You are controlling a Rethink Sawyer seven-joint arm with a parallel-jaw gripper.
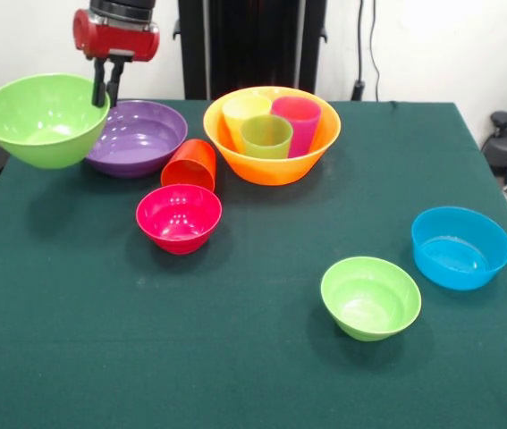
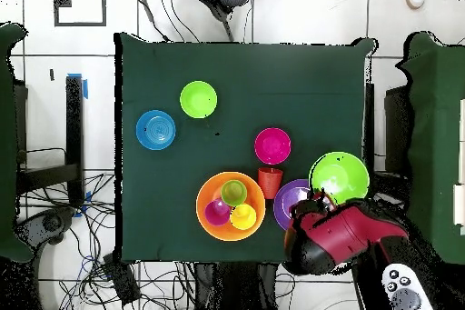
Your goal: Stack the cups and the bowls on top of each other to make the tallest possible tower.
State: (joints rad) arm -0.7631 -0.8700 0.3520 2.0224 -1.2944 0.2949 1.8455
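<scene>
My gripper [image 1: 106, 87] is shut on the rim of the large light green bowl [image 1: 43, 119], holding it in the air over the table's left corner, beside the wide purple bowl [image 1: 132, 143]. The large orange bowl [image 1: 271, 168] holds three upright cups: yellow [image 1: 244, 110], light green [image 1: 266, 136] and magenta [image 1: 299, 121]. An orange-red cup [image 1: 190, 165] lies tipped between the purple bowl and the small pink-red bowl [image 1: 179, 217]. From overhead, the gripper [image 2: 320, 199] is at the green bowl's [image 2: 339, 177] edge, with the orange bowl [image 2: 205, 208] to its left.
A small light green bowl [image 1: 370, 297] and a medium blue bowl [image 1: 460, 248] stand apart on the right of the dark green table [image 1: 235, 357]. Cables and equipment lie on the floor around the table.
</scene>
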